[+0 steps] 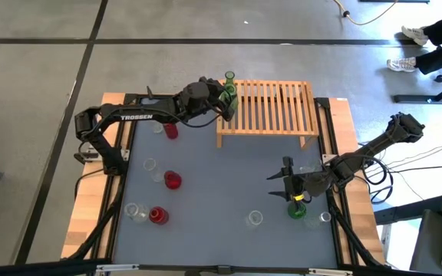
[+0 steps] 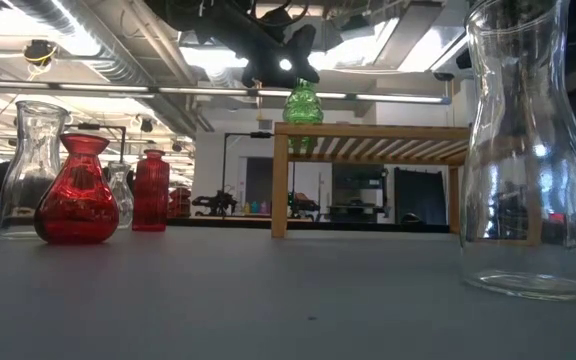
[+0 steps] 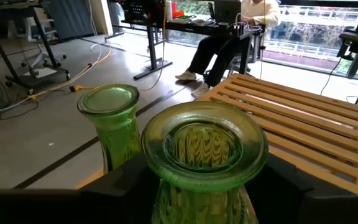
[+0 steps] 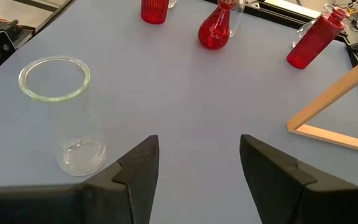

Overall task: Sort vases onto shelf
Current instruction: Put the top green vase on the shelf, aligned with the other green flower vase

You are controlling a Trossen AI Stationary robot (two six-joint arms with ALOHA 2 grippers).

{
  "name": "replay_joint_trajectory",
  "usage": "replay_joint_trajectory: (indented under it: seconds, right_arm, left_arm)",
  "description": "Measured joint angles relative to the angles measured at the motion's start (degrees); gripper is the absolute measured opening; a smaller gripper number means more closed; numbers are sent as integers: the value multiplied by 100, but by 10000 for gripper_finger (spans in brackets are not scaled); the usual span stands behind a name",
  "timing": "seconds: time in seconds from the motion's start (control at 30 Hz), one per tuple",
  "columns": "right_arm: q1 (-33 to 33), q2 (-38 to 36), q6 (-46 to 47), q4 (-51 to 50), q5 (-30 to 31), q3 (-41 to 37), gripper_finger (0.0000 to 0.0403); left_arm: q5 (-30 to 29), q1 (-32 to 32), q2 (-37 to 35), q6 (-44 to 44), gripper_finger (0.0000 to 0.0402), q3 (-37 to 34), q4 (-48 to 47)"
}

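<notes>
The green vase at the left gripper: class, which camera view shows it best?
The left wrist view: the green vase is large in the frame, rim and ribbing plain. The high view shows it small beside the left gripper; the low view shows it distant on the shelf; the right wrist view misses it.

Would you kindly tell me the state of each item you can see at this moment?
left claw: at the shelf's back corner, by two green vases.
nearer green vase: upright, on the shelf.
farther green vase: upright, base hidden.
right claw: open, empty, over the table.
third green vase: upright on the table.
red vases: upright on the table.
clear vases: upright on the table.
</notes>
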Motion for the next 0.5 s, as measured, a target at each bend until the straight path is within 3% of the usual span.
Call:
replay_joint_trajectory:
  seconds: [0.5]
  right_arm:
    - [0, 0, -1, 6, -1, 2, 209]
  left_arm:
    - [0, -22, -30, 0, 252, 0, 140]
